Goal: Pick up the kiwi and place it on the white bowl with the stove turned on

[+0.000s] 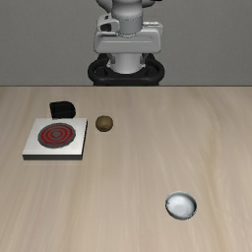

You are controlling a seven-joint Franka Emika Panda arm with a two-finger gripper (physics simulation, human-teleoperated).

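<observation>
The kiwi point(103, 123) is sitting on the wooden table point(197, 138), just beside the stove point(33, 150) on the exterior view's right of it. It is lying level with the stove's far edge, and a narrow strip of bare wood is separating the two. It is showing as a small, round, brown fruit, resting on the wood with nothing touching it.

The stove is lying flat as a white square plate, and its round burner point(56, 136) is showing red and dark rings at the middle. A black knob block point(63, 107) is sitting at the stove's far edge, seemingly touching it.

The white bowl point(181, 205) is standing well apart from the stove, far off toward the exterior view's right and nearer the front edge of the table. It is resting upright, with its pale, glossy inside facing up. The kiwi is lying between the stove and the bowl, though much closer to the stove.

The gripper point(126, 51) is hanging high up, beyond the stove's far side and to the exterior view's right of it, well apart from the kiwi. It is blending into the white arm point(126, 20) behind it, so I cannot tell whether it is spread or pressed together. It is not gripping the kiwi.
</observation>
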